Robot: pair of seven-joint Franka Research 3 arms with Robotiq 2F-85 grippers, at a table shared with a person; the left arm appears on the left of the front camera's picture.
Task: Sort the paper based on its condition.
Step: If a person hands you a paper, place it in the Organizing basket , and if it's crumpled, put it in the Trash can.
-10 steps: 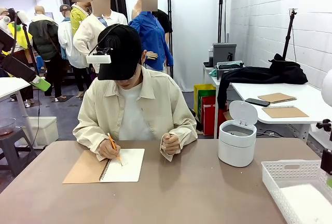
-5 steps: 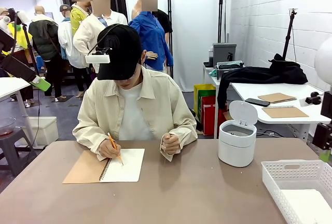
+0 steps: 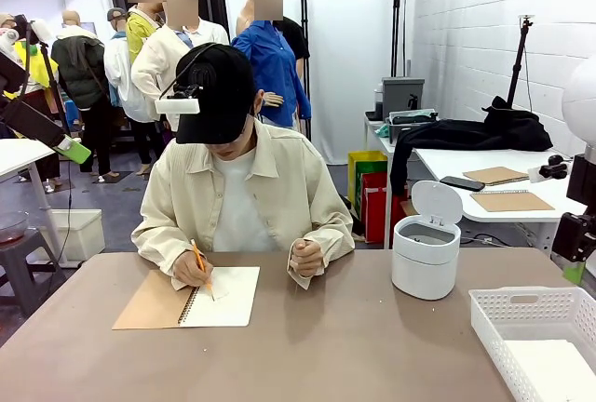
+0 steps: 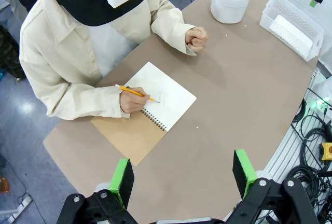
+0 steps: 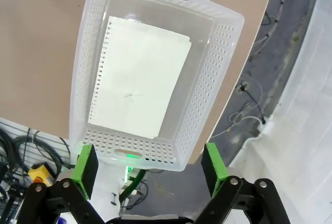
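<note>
Spread wide at the right gripper (image 5: pixel 149 157), green pads well apart, nothing pinched between them. Hanging above the near end of a white perforated basket (image 5: pixel 228 53), clear of its rim. Lifted since a second ago: then low at the right edge of the front view, just over the basket; now higher up that edge, off the contents. Also opened a little further over that second.

Inside the basket, one sheet of the paper (image 5: pixel 140 79), lying flat on the floor. Long axis along the basket's length. Row of torn binding holes down one long edge, on picture left in the right wrist view. Faint pencil lines crossing near the middle; otherwise smooth and blank.

Further along the table (image 3: pixel 372 346), toward the person, a small round white bin (image 3: pixel 426 253) with its lid flipped up; contents too hard to make out.

Spread wide too at the left gripper (image 4: pixel 183 175), empty, high above the table's near edge.

Below it, an open spiral notebook (image 4: pixel 166 97) with its brown cover folded out, and the person's hand (image 4: pixel 129 101) on the page, pinching an orange pencil (image 4: pixel 136 93). Pencil tip shifted slightly on the page since the earlier frame. Other hand (image 4: pixel 196 37) closed in a fist on the table, apart from the notebook.
</note>
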